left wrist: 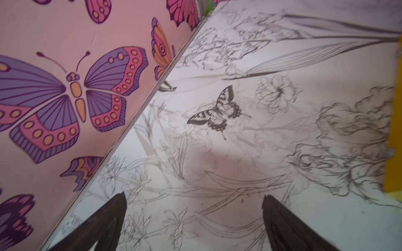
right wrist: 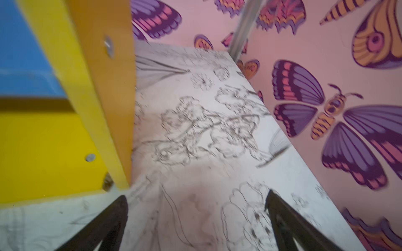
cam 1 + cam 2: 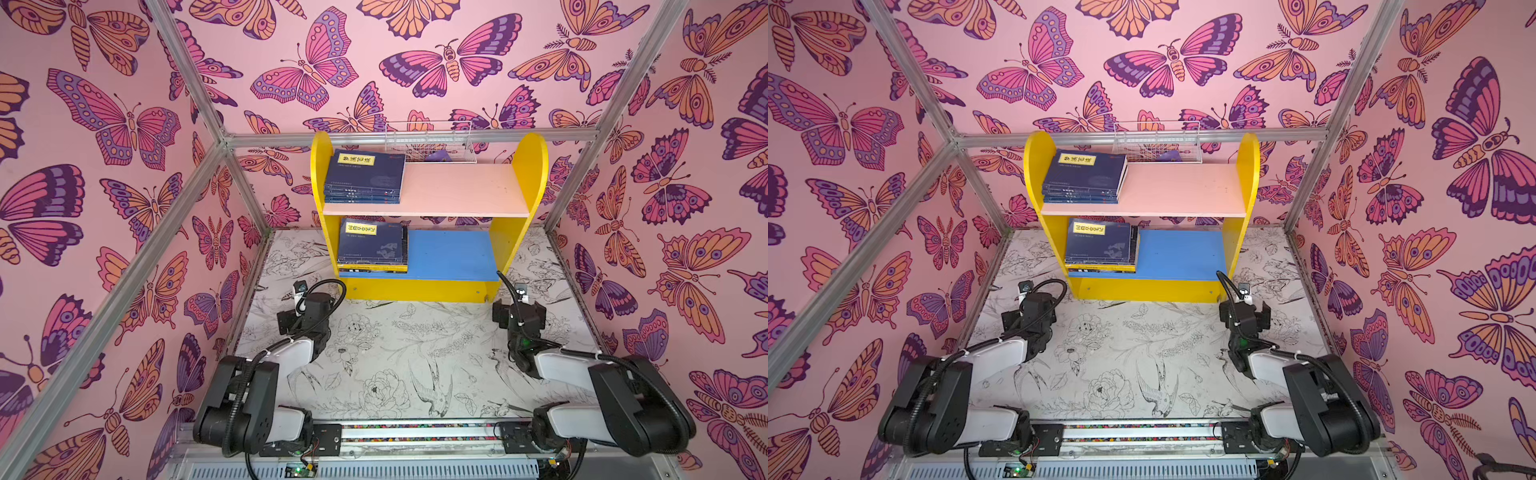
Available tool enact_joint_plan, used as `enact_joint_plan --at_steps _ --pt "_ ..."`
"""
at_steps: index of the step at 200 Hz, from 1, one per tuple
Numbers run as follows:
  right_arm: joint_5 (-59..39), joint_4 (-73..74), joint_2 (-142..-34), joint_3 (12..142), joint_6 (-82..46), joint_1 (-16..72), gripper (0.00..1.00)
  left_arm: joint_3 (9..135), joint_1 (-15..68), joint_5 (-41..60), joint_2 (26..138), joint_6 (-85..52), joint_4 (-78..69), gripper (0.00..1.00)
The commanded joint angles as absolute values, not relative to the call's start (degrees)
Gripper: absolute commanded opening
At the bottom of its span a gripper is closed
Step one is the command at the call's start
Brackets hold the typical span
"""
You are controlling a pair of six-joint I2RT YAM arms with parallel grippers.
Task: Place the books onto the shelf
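The shelf (image 3: pixel 528 174) stands at the back of the table, seen in both top views, with yellow sides, a pink upper board and a blue lower board. One stack of navy books (image 3: pixel 365 176) lies flat at the left end of the upper board. A second stack of books (image 3: pixel 372 245) lies at the left end of the blue board. My left gripper (image 3: pixel 305 311) hovers low before the shelf's left front corner, open and empty (image 1: pixel 193 196). My right gripper (image 3: pixel 519 309) is by the shelf's right front corner (image 2: pixel 43 147), open and empty (image 2: pixel 196 194).
A white wire basket (image 3: pixel 430 143) hangs on the rear frame bar behind the shelf, with a small purple thing in it. Butterfly-patterned walls and aluminium frame posts close in both sides. The table (image 3: pixel 415 353) carries a black-and-white flower print.
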State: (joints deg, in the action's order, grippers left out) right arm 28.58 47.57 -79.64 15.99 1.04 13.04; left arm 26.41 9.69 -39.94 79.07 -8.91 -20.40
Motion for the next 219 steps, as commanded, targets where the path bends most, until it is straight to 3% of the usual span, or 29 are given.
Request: enact_joint_plan --at_steps 1,10,25,39,57,69,74,82,96,145,219 --pt "17.20 71.83 -89.04 12.14 -0.54 5.86 0.99 24.03 8.28 -32.51 80.80 -1.41 -38.85 0.99" --pt "16.38 74.62 -91.38 12.17 -1.14 4.89 1.00 23.11 7.96 -29.17 81.98 -0.06 -43.37 0.99" --pt "11.36 60.55 -86.02 16.10 0.16 4.80 0.99 17.81 5.91 -20.84 87.82 3.29 -60.17 1.00" --pt "7.28 51.44 -86.09 20.30 -1.08 2.56 1.00 20.47 4.87 -18.42 83.80 -0.19 -48.10 0.99" --pt "8.30 50.59 -87.02 21.59 -2.38 2.07 0.99 19.58 3.38 -12.74 91.29 2.43 -60.04 0.99" --pt "8.41 48.85 -86.52 22.04 -2.42 2.02 0.99 22.28 1.95 -10.86 87.35 -0.72 -46.85 0.99" --pt "8.39 48.26 -86.35 22.13 -2.53 1.99 0.99 21.88 0.92 -9.21 87.94 -1.23 -49.68 0.99" --pt "8.44 47.97 -86.31 22.24 -2.57 1.98 0.99 20.30 0.70 -9.09 90.08 -0.09 -56.30 0.99" --pt "8.26 48.34 -86.40 22.17 -2.42 1.95 1.00 21.99 0.54 -8.79 87.56 -1.47 -48.29 0.99" --pt "6.76 47.65 -86.22 22.41 -2.63 1.32 0.99 12.64 1.09 -9.46 90.17 0.52 -68.86 0.99" --pt "3.34 46.93 -86.48 22.94 -2.99 -0.20 1.00 20.79 1.32 -7.60 88.84 1.05 -52.84 0.99"
